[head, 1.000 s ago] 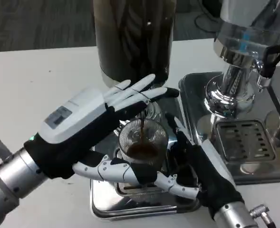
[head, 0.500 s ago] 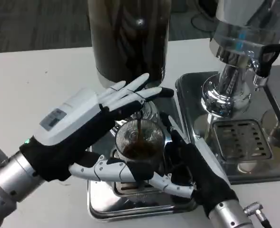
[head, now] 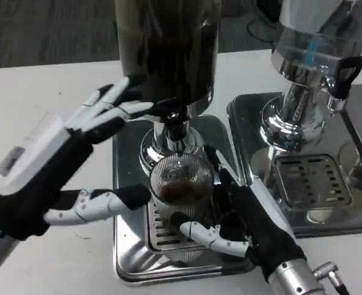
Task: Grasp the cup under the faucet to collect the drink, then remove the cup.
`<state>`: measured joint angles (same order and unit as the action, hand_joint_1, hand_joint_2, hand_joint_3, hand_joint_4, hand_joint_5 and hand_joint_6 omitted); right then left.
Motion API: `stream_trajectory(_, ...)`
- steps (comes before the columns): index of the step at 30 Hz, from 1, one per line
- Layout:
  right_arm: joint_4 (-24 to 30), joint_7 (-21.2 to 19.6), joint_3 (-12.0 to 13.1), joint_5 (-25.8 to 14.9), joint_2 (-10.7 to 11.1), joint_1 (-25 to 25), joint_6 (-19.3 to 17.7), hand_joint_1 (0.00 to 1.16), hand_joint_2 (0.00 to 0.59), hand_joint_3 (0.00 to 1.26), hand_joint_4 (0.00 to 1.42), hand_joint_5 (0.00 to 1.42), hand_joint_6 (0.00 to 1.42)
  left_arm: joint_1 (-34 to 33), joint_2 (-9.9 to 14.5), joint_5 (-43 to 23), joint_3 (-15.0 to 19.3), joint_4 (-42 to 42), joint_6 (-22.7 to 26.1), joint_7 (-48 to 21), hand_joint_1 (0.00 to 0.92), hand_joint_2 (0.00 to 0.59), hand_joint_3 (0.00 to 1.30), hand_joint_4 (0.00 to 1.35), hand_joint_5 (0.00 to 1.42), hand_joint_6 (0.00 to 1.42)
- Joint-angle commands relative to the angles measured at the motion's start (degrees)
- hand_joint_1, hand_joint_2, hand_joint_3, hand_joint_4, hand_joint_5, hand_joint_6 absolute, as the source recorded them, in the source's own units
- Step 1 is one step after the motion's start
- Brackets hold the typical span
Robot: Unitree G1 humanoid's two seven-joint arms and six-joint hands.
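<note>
head view: ribbed clear cup (head: 182, 182) sits on the slotted grate of the near drip tray (head: 126, 246), directly under the faucet (head: 171, 117) of the dark drink dispenser (head: 165, 46). dark liquid in the bottom of the cup, well short of the rim. no stream visible between spout and cup.

right hand (head: 242, 218) is at the cup's 4 o'clock, black palm against the cup's right side, one white finger curling round the front of the base at 6 o'clock. reads as a grip on the cup; contact on the far side is hidden.

left hand (head: 58, 160) is at the cup's 9 o'clock, motion-blurred, fingers spread wide, holding nothing. upper fingers point toward the faucet at 1 o'clock, tips just beside it; can't tell if they touch. thumb reaches across the tray edge toward the cup, its tip close to the cup's left wall, apart from it.

second dispenser (head: 316, 37) with a clear body and a black tap handle (head: 342, 74) stands at 2 o'clock from the cup on its own chrome tray (head: 254, 123), grate (head: 313, 181) in front of its chrome base. both trays rest on the white counter (head: 45, 92), side by side, edges near each other.
</note>
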<state>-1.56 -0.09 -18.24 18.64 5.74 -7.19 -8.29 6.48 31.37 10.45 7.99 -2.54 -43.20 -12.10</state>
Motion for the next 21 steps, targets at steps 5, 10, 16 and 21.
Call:
stream_trajectory(5, -0.6, -1.2, -0.6, 0.5, -0.6, -0.6, -1.0, 0.72, 0.171, 0.00, 0.00, 0.00, 0.14, 6.2, -10.2, -6.4, 7.5, 5.4, -5.1, 9.5, 0.000, 0.157, 0.08, 0.00, 0.11, 0.02)
stream_trajectory(10, -1.0, -0.7, -0.5, -0.4, -1.0, -0.1, -0.8, 0.74, 0.168, 0.00, 0.00, 0.00, 0.17, 10.3, -14.0, -8.7, 8.0, 9.4, -6.4, 10.1, 0.000, 0.163, 0.01, 0.00, 0.13, 0.05)
stream_trajectory(16, -1.9, -0.4, -0.6, -0.3, -1.3, 0.8, 0.0, 0.76, 0.159, 0.00, 0.00, 0.00, 0.20, 12.5, -16.6, -11.2, 8.4, 17.6, -7.9, 9.9, 0.000, 0.166, 0.00, 0.00, 0.13, 0.05)
stream_trajectory(21, -2.2, 0.1, -0.8, -0.8, -1.8, 0.8, 0.2, 0.77, 0.156, 0.00, 0.00, 0.00, 0.22, 12.0, -16.3, -9.2, 8.6, 26.0, -9.5, 10.1, 0.000, 0.169, 0.01, 0.00, 0.13, 0.05)
